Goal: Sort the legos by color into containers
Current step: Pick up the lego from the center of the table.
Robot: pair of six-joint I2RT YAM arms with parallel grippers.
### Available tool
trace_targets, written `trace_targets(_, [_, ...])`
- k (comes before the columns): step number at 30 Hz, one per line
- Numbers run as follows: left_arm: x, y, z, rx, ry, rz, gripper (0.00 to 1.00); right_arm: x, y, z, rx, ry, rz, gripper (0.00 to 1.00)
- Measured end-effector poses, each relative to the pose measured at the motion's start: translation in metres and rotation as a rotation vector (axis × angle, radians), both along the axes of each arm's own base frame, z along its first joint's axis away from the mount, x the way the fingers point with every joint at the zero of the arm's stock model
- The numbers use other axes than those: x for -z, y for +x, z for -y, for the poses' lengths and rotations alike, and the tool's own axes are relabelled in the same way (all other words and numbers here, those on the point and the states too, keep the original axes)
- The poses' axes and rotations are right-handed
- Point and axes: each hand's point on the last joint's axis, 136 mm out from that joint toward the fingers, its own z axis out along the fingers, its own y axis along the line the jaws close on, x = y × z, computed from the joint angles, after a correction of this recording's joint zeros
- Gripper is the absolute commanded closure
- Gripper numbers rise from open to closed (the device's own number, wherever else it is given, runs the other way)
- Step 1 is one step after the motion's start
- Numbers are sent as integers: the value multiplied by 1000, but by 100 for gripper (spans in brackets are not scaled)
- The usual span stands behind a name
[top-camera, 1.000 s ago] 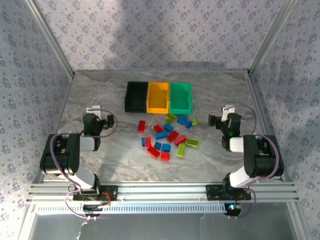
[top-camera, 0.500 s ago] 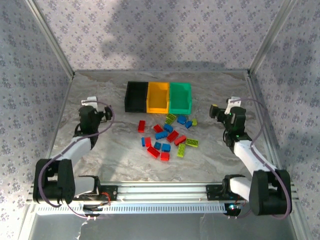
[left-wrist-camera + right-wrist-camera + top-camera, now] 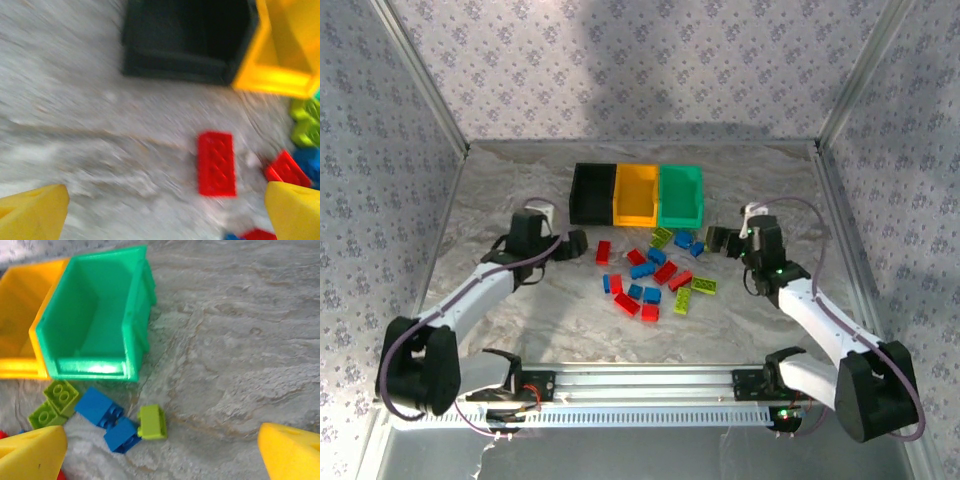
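Note:
Several red, blue and lime legos (image 3: 655,273) lie scattered on the table in front of three joined bins: black (image 3: 592,193), yellow-orange (image 3: 636,195) and teal-green (image 3: 681,196). My left gripper (image 3: 575,245) is open, just left of a lone red brick (image 3: 603,251), which lies between its yellow fingertips (image 3: 32,212) in the blurred left wrist view, brick (image 3: 216,163). My right gripper (image 3: 716,240) is open, right of the pile. Its wrist view has a small lime brick (image 3: 152,422) beside two blue bricks (image 3: 120,434) below the teal-green bin (image 3: 92,335).
The marble table (image 3: 520,310) is ringed by patterned walls and metal posts. A metal rail (image 3: 640,385) carries both arm bases at the near edge. Bare table lies left of the left arm and right of the right arm.
Both arms have stretched out from folded poses and swung inward toward the brick pile. The left gripper now sits beside the lone red brick, the right near the lime and blue bricks.

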Motion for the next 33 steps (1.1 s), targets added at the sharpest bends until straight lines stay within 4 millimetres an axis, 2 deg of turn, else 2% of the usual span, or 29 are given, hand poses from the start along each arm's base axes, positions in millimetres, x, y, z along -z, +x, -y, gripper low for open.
trace_targets(1, [5,-5,10,23,6,-37,9,3,-3,-3,-1,-20,0,0])
trace_targets(3, [12,-10,23,51,16,-90,11,7,-7,-4,9,-52,1,0])
trace_targets(6, [27,-17,40,78,51,-167,19,13,-10,4,48,-82,0,0])
trace_targets(8, [38,-21,52,106,86,-216,19,16,-11,9,69,-97,-4,0])
trace_targets(10, [45,-23,63,132,119,-248,20,18,-10,11,81,-107,-7,0])
trace_targets(14, [60,-18,80,169,179,-307,31,25,-11,12,90,-131,-25,0])
trace_targets(20, [78,-7,77,160,285,-363,31,29,-10,9,87,-148,-36,0])
trace_targets(27, [83,2,71,145,354,-370,33,30,-6,2,76,-164,-45,0])
trace_targets(33, [87,13,77,153,372,-369,43,30,-5,-2,70,-172,-45,0])
